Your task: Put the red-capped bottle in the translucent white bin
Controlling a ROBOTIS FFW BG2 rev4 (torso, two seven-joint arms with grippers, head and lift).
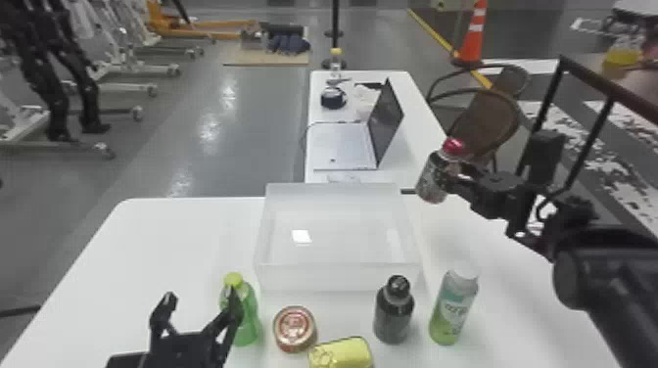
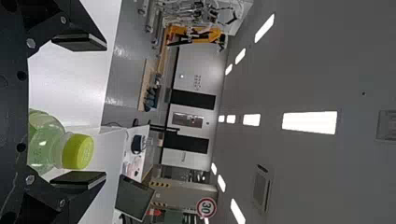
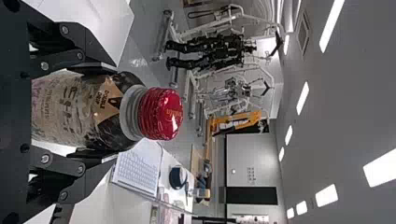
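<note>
Red-capped bottle (image 1: 433, 178) is in my R gripper (image 3: 112, 112), jaws closed on its body below the neck, prob. so the cap's free & the base can go in 1st. It's held up off the table (image 1: 161, 254), a bit tilted, out by the bin's (image 1: 338, 279) far R corner, not over it; next I'd swing L, w/ enough height to clear the wall. L gripper (image 1: 201, 296) is wide & empty, green bottle (image 1: 247, 318) right by one finger, can't tell if touching. Tin (image 1: 294, 329), yellow can (image 1: 340, 353), dark bottle (image 1: 393, 313) & white-cap bottle (image 1: 453, 308) stand or lie on the near side, so a low approx. there risks a knock.
</note>
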